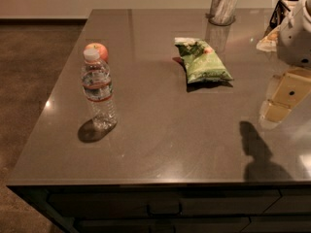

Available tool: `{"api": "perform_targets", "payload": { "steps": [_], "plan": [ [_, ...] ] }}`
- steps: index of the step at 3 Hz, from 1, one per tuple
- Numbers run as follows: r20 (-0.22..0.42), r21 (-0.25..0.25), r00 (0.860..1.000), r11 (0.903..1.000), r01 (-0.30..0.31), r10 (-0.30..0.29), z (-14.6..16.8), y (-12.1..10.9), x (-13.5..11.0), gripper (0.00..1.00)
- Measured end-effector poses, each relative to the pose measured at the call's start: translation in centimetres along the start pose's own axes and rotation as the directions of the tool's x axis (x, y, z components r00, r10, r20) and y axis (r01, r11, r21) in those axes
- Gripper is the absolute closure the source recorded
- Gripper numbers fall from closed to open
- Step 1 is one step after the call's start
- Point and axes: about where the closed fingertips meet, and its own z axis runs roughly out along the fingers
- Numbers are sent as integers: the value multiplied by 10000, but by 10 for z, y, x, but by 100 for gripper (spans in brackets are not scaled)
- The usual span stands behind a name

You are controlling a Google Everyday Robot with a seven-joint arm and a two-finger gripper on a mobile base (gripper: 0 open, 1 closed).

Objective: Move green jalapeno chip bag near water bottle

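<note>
The green jalapeno chip bag point(202, 61) lies flat on the grey countertop point(160, 135), right of centre towards the back, its white top edge pointing away. The water bottle point(99, 92) stands upright near the left edge, clear and ribbed with a white cap and a red-striped label. My gripper point(281, 103), beige under a white arm section point(295, 35), hangs above the counter at the right edge. It is to the right of the bag and a little nearer the front, apart from it and holding nothing that I can see.
A red-orange apple point(97, 50) sits just behind the bottle. A metal cup holder point(223, 6) stands at the back, behind the bag. Light-coloured items point(272, 38) lie at the far right. The counter's left edge drops to a brown floor point(34, 72), and dark drawers are below the front edge.
</note>
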Motion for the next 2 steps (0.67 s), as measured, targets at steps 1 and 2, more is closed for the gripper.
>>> {"api": "perform_targets", "payload": {
  "steps": [1, 2],
  "plan": [
    [66, 50, 10000, 10000, -67, 66, 0, -3, -2, 0],
    [140, 79, 9990, 9991, -424, 423, 8, -14, -11, 0]
  ]
}}
